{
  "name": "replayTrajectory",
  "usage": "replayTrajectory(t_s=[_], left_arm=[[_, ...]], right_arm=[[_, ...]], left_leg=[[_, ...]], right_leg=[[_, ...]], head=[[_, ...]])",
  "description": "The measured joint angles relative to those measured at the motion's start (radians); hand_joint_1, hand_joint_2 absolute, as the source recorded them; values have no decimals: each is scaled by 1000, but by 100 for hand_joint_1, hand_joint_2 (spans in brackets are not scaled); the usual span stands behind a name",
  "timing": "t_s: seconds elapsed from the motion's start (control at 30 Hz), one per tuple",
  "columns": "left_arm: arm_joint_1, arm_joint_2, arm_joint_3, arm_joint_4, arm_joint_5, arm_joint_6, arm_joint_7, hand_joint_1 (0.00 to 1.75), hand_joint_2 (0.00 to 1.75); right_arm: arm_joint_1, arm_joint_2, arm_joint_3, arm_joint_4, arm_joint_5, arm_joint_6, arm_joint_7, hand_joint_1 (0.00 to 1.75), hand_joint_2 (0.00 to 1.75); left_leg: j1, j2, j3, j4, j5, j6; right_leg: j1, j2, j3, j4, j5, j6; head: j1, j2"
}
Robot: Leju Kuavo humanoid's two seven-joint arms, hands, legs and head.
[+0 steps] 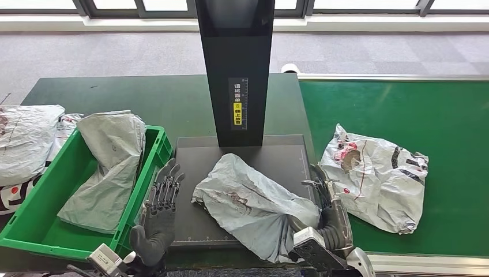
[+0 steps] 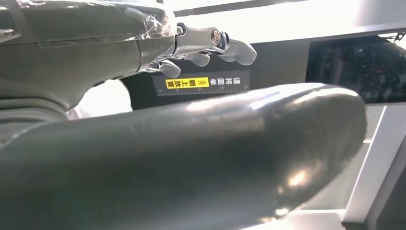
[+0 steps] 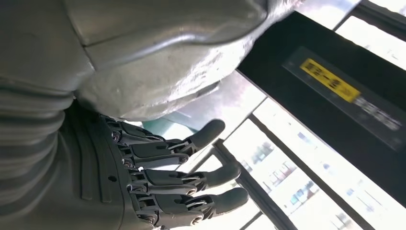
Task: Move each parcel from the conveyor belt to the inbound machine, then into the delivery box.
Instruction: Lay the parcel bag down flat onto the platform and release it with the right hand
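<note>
Your right robot hand (image 1: 326, 199) lies against the near right edge of the crumpled grey plastic parcel (image 1: 254, 205) on the inbound machine's dark flat platform (image 1: 199, 167); its fingers (image 3: 191, 177) show spread, and you cannot tell whether it grips the bag. Your left robot hand (image 1: 161, 202) is open wide, holding nothing, between that parcel and the green plastic delivery box (image 1: 34, 231), which holds another grey bag (image 1: 109, 167). Beyond your right robot hand, a white printed parcel (image 1: 375, 176) lies on the green conveyor belt (image 1: 450, 109).
</note>
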Motion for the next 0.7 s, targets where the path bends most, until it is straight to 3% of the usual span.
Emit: replayTrajectory(t_s=[0.17,0.4,0.7], left_arm=[[-3,-14,0,0,-11,25,32,0,0],[1,-33,0,-5,-75,126,93,0,0],[2,-43,0,-9,-94,152,106,0,0]], right_arm=[[16,-4,9,-87,-6,-1,-2,0,175],[27,-5,12,-111,-9,-1,9,0,175],[30,-5,12,-113,-9,-2,13,0,175]], left_leg=[[0,0,0,0,0,0],[0,0,0,0,0,0],[0,0,0,0,0,0]], right_leg=[[0,0,0,0,0,0],[0,0,0,0,0,0],[0,0,0,0,0,0]], head=[[0,0],[0,0],[0,0]])
